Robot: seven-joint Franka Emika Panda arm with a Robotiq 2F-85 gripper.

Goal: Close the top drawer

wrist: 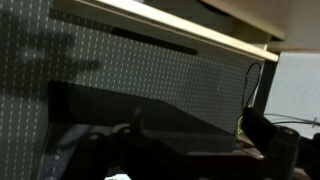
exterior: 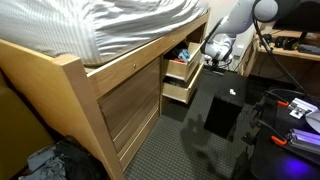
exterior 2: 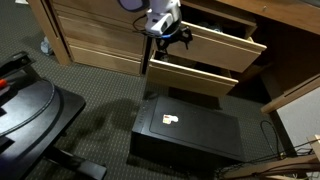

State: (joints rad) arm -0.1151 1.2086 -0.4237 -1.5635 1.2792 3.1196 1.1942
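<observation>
Top drawer standing well out of the bed frame, upper of two stacked; blue and dark clutter showing inside. Lower drawer also out, directly beneath.

Pincer hanging at the left end of the top drawer's front, on the room side. Probably placed there so a straight push toward the bed slides the drawer in. Contact with the wood not resolvable. Finger spread: cannot tell, too dark and small. Nothing seen pinched.

Black box on the carpet nearer, apart from both drawers. Likely reason for the high approach.
</observation>
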